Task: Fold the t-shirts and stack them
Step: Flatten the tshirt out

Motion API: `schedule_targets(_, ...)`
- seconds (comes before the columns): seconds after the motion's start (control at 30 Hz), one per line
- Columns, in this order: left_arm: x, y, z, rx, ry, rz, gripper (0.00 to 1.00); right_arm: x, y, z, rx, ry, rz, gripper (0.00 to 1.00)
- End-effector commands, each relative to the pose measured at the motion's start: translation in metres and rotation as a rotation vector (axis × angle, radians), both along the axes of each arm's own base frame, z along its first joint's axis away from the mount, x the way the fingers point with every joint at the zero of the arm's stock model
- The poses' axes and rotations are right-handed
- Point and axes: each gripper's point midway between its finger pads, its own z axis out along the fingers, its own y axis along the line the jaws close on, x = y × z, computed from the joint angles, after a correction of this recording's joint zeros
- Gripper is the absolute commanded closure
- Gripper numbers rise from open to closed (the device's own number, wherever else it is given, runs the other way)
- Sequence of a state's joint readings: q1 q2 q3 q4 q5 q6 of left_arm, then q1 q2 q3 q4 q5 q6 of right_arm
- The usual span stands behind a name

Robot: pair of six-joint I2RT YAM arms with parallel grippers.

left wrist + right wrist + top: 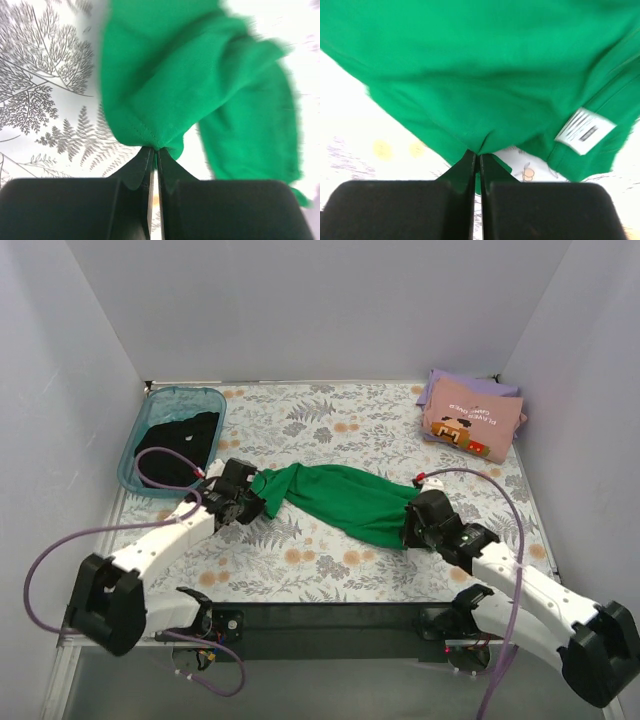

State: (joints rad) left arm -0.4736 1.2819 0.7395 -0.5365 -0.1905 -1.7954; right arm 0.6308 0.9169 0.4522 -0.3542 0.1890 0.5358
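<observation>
- The left gripper [155, 150] has its two black fingers pressed tight together. They pinch a sewn edge of the green t-shirt [190, 85].
- The right gripper [476, 154] has its fingers squeezed together too. They bite a fold of the same shirt, close to a little white tag [585, 131].
- The green shirt runs from one gripper to the other like a bunched-up band. It is in the middle of the flowery table [330, 420], near the front. I cannot tell if its middle part touches the table.
- A black t-shirt [180, 448] lies in a heap inside the teal bin [133, 455], at the far left.
- A pink t-shirt [470, 425] sits folded on top of a lavender t-shirt [440, 385], at the far right corner, well apart from the green one.
</observation>
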Motion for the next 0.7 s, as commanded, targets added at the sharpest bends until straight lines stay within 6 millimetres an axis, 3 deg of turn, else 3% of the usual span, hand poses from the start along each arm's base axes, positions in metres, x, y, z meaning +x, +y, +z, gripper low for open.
schedule_targets(0.0, 0.011, 0.019, 0.057, 0.022, -0.180, 0.070, 1.00, 0.032, 0.001, 0.090, 0.074, -0.266, -0.048, 0.99)
schedule_targets(0.13, 0.007, 0.031, 0.117, -0.003, -0.294, 0.116, 1.00, 0.034, -0.020, 0.184, 0.139, -0.489, -0.115, 0.99)
schedule_targets(0.2, 0.007, 0.030, 0.166, -0.063, -0.403, 0.107, 1.00, 0.029, -0.027, 0.218, 0.179, -0.572, -0.124, 0.99)
schedule_targets(0.3, -0.002, 0.037, 0.215, -0.111, -0.503, 0.125, 1.00, 0.020, -0.037, 0.284, 0.248, -0.700, -0.134, 0.99)
schedule_targets(0.33, -0.004, 0.040, 0.247, -0.143, -0.569, 0.141, 1.00, 0.016, -0.041, 0.299, 0.247, -0.733, -0.127, 0.99)
schedule_targets(0.37, -0.008, 0.045, 0.266, -0.159, -0.614, 0.153, 1.00, 0.008, -0.048, 0.339, 0.292, -0.805, -0.133, 0.99)
schedule_targets(0.4, -0.012, 0.049, 0.277, -0.158, -0.632, 0.160, 1.00, 0.003, -0.052, 0.357, 0.301, -0.839, -0.131, 0.99)
schedule_targets(0.43, -0.018, 0.054, 0.311, -0.189, -0.699, 0.172, 1.00, -0.002, -0.056, 0.372, 0.308, -0.863, -0.125, 0.99)
schedule_targets(0.47, -0.022, 0.056, 0.325, -0.202, -0.726, 0.174, 1.00, -0.014, -0.064, 0.410, 0.337, -0.935, -0.117, 0.99)
schedule_targets(0.57, -0.039, 0.059, 0.376, -0.262, -0.837, 0.134, 1.00, -0.029, -0.067, 0.450, 0.358, -1.006, -0.063, 0.99)
schedule_targets(0.6, -0.042, 0.058, 0.386, -0.272, -0.861, 0.121, 1.00, -0.040, -0.073, 0.474, 0.384, -1.056, -0.056, 0.99)
schedule_targets(0.67, -0.049, 0.061, 0.409, -0.295, -0.911, 0.116, 1.00, -0.043, -0.072, 0.489, 0.383, -1.085, -0.033, 0.99)
